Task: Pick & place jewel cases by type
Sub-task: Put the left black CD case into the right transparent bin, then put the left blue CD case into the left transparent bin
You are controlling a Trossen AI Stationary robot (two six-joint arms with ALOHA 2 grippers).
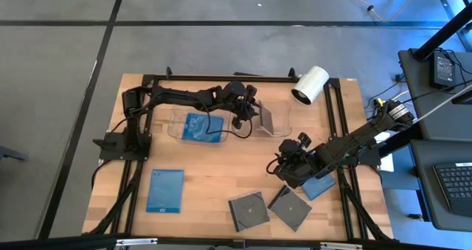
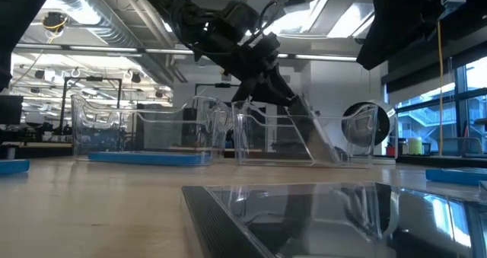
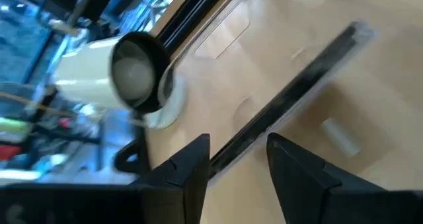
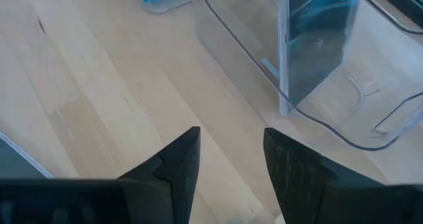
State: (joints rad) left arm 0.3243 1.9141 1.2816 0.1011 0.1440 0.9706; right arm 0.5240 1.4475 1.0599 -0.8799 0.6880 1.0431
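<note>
My left gripper point(image 1: 254, 114) point(image 3: 238, 166) is open over the right clear tray point(image 1: 286, 108), with a dark jewel case point(image 1: 273, 120) point(image 2: 308, 132) tilted steeply inside the tray. The case's lower edge point(image 2: 335, 159) rests on the tray floor. One blue case point(image 1: 195, 126) lies flat in the left clear tray point(image 1: 175, 119). On the table lie a blue case point(image 1: 165, 189), two dark cases point(image 1: 248, 209) point(image 1: 290, 207), and another blue case point(image 1: 319, 186) partly under the right arm. My right gripper point(image 1: 285, 156) point(image 4: 231, 163) is open above bare wood, holding nothing. My left gripper has its fingers on either side of the dark case's upper edge point(image 3: 228, 151), coming from above on the tray's left side. The gap is wider than the case. The edge lies against one finger point(image 3: 198, 161), and the other finger stands apart from it.
A white cylinder point(image 1: 310, 84) point(image 3: 132, 72) lies on the frame by the table's far edge, right of the trays. Black rails point(image 1: 339, 132) run along the table's sides. Bare wood point(image 1: 221, 169) lies between the trays and the near row of cases.
</note>
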